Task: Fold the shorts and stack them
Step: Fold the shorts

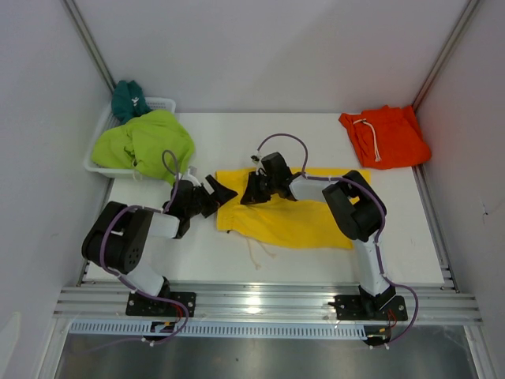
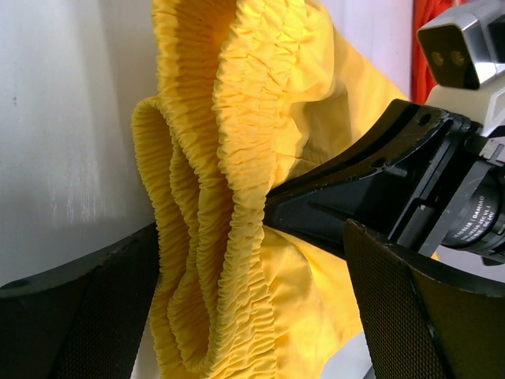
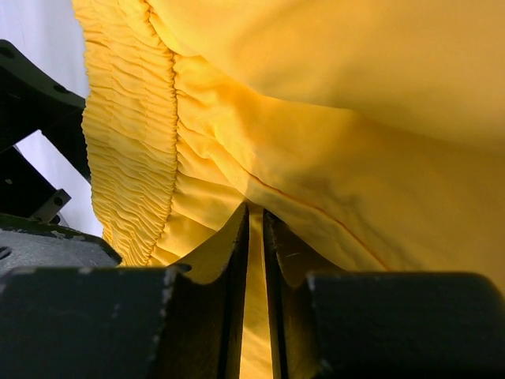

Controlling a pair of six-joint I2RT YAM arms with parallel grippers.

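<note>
At the centre of the counter (image 1: 237,142) lie the yellow shorts (image 1: 300,217), and at their 9 o'clock end my right hand (image 1: 248,193) pinches them by the waistband (image 2: 237,197) while my left hand (image 1: 221,196) stands wide around it, probably to take the second corner for folding.

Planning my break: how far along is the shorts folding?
Done: the orange shorts look folded, far right corner. In hand: the right gripper pinches the yellow shorts near the waistband; the left gripper is open around it. Left: lime-green shorts and teal shorts at the basket.
</note>
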